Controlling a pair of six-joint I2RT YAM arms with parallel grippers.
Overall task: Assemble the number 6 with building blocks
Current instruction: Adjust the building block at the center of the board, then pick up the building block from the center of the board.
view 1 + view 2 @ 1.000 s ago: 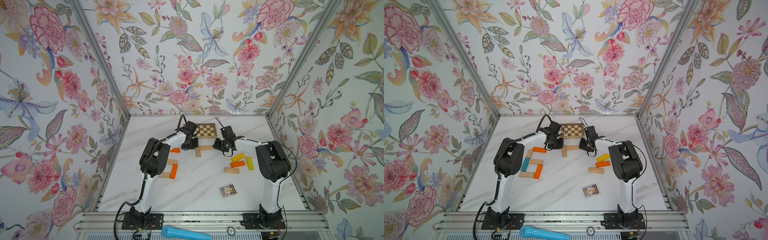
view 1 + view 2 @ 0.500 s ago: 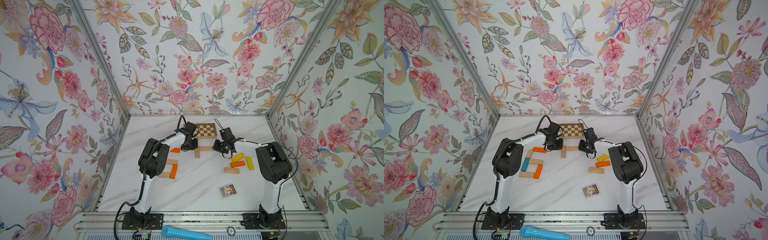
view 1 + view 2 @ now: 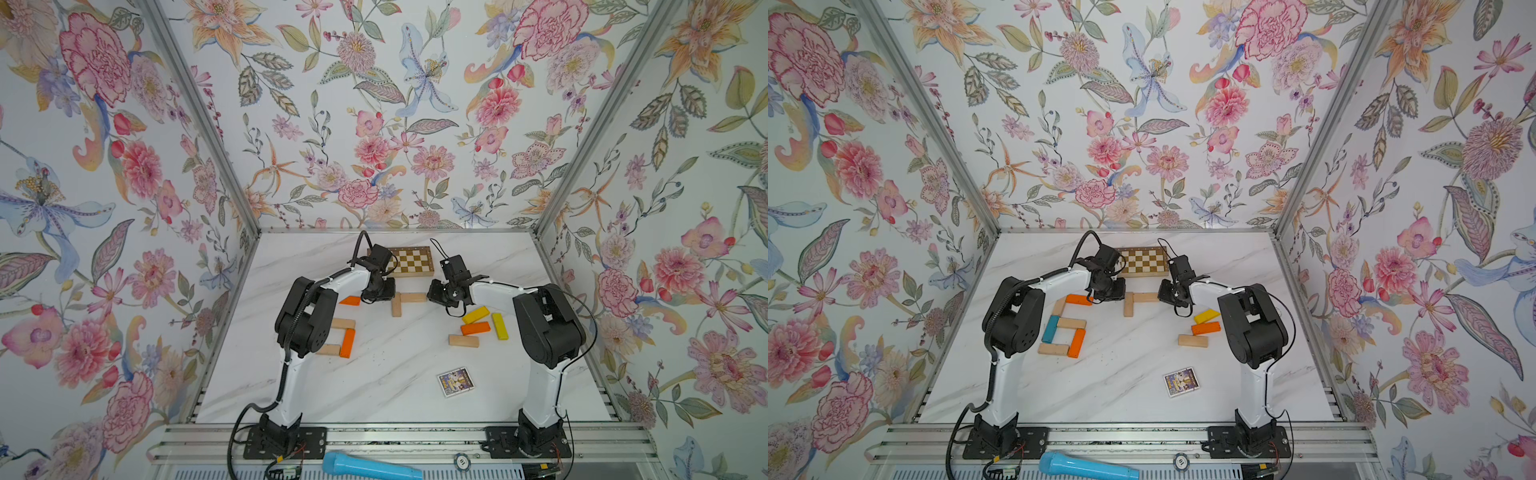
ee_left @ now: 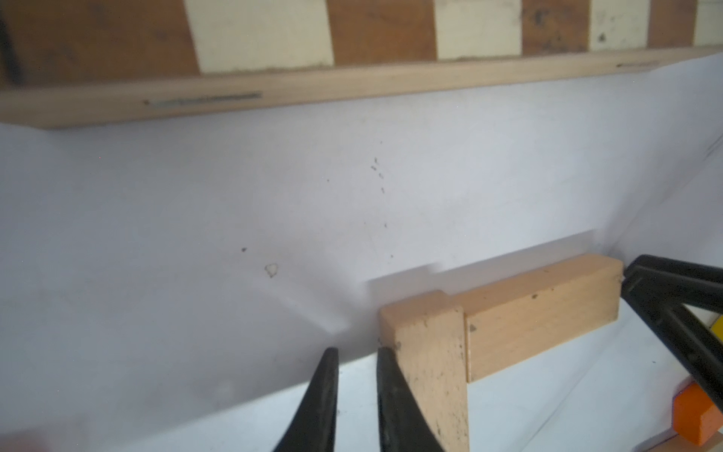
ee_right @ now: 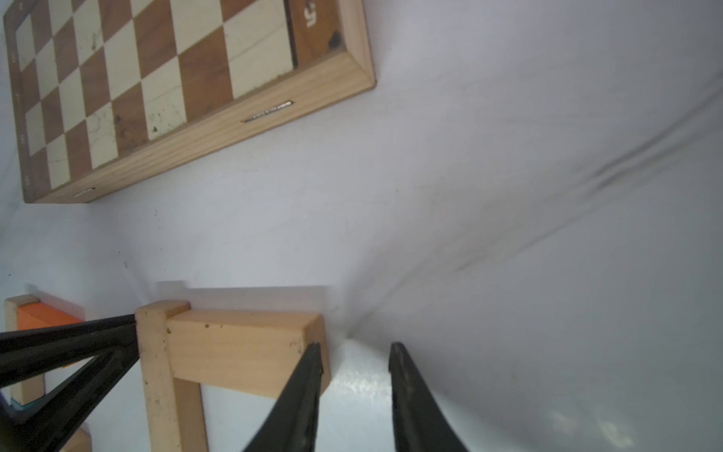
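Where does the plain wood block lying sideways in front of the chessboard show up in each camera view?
Top view: plain block mid-table, just nearer than the checkered board.
Top view: same place.
Left wrist: the block butts a second plain block.
Right wrist: the block, same joint.
Shared landmark: the checkered board, behind it in all four.

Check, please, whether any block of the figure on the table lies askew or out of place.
Yes. Near the left arm, the plain block between the top orange block and the teal block lies slanted, while its neighbours sit nearly square. Nothing looks spilled or damaged.
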